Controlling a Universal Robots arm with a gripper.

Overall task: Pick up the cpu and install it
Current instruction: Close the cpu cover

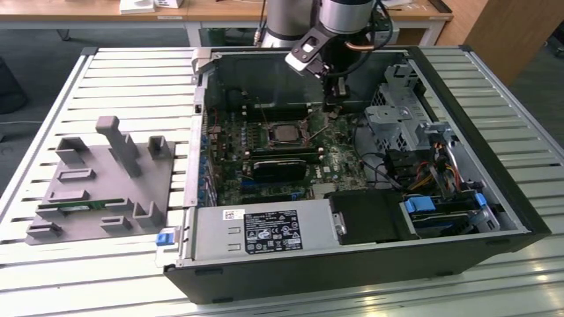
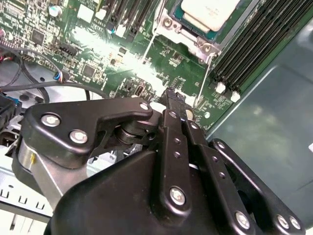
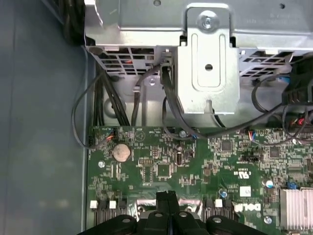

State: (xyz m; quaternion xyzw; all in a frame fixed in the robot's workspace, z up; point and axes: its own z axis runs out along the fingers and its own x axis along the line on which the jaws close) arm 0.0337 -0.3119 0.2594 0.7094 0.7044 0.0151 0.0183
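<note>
Silvery-grey metal marks the cpu (image 1: 284,134) in the exterior view. It lies flat in its socket on the green motherboard (image 1: 339,155), inside the open computer case (image 1: 458,99) that rests on the slatted desk (image 1: 132,86). The claw (image 1: 333,111) reaches down into the case and hangs over the board just beside the socket, toward the exterior view's right, apart from the chip. A black heatsink (image 1: 277,170) sits near the socket on the board. On the desk, at the exterior view's left, a grey tray (image 1: 97,191) carries a green memory stick (image 1: 79,207).

In the second wrist view the cpu (image 2: 210,11) shows a pale metal top with a steel frame around it, and the long memory slots (image 2: 254,44) run beside it. The claw (image 2: 172,100) has its two black fingers pressed together with nothing between them.

In the first wrist view the claw (image 3: 166,197) is again closed and empty above the board, with a coin battery (image 3: 122,152) and a folded metal bracket (image 3: 208,68) farther away.

I judge the chip to be light, stiff and thin. Its smooth top is probably slippery, and its underside contacts are likely fragile. The two opposite tan edges seem the safe place to grip, with gentle force and the chip kept level. Judging from how it lies, the chip seems already placed in the socket.
</note>
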